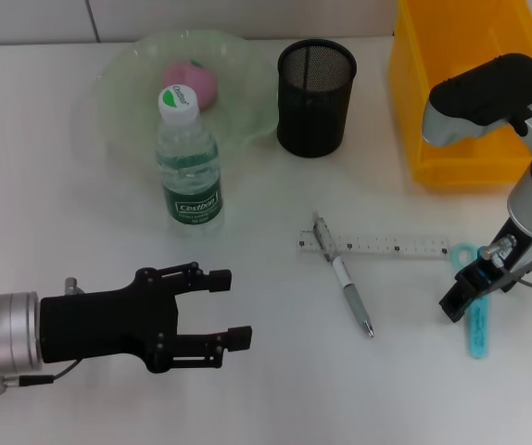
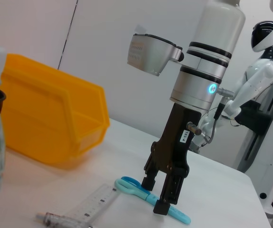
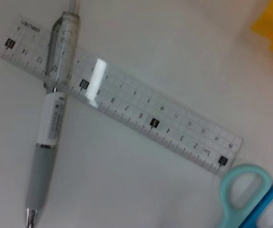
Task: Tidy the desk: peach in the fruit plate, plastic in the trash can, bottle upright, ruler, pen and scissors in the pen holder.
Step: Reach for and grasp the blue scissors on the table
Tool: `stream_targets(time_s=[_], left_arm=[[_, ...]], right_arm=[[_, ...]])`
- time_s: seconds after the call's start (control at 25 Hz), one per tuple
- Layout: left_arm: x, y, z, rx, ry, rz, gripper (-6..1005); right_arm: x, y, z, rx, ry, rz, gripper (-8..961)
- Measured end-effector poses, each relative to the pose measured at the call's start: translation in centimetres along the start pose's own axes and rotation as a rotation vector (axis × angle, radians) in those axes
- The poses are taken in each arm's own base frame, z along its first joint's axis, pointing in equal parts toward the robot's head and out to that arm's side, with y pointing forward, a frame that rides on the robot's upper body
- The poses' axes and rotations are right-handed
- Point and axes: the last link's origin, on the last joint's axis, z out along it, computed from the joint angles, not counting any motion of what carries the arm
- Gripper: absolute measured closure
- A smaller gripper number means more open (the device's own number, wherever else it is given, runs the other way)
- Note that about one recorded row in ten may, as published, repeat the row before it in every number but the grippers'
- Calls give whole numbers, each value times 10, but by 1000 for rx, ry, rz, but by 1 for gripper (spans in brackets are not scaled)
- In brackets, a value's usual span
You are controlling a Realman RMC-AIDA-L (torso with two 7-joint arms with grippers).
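1. The black left gripper (image 1: 234, 307) is hovering low over the plain white surface (image 1: 81, 222), near its front edge, fingers apart and holding nothing.
2. The black right gripper (image 1: 461, 295) is pointing down over the small light blue scissors (image 1: 475, 320), fingers apart on either side of them.
3. The small clear plastic bottle (image 1: 188, 162) with green label and white cap is standing upright just in front of the pale green scalloped fruit plate (image 1: 122, 83), where the small pink peach (image 1: 192, 82) is lying.
4. The silver and white pen (image 3: 51, 123) is lying across one end of the flat clear ruler (image 3: 151, 121).
5. The black wire mesh pen holder (image 1: 314, 97) is standing beside the bright yellow rectangular trash can (image 1: 410, 111)
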Motion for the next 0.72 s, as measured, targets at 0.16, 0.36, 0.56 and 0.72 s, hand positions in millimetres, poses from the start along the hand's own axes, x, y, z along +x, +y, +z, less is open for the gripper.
stream_targets(time_s=[0.16, 0.36, 0.56, 0.72], left_arm=[[0, 0, 0, 0, 0, 0, 167], [-1, 1, 0, 1, 1, -1, 167], [-1, 1, 0, 1, 1, -1, 167], [-1, 1, 0, 0, 1, -1, 167]], right_arm=[[0, 0, 0, 0, 0, -1, 156], [-1, 1, 0, 2, 1, -4, 157], [-1, 3, 0, 11, 4, -20, 269], [-1, 3, 0, 13, 4, -22, 449]])
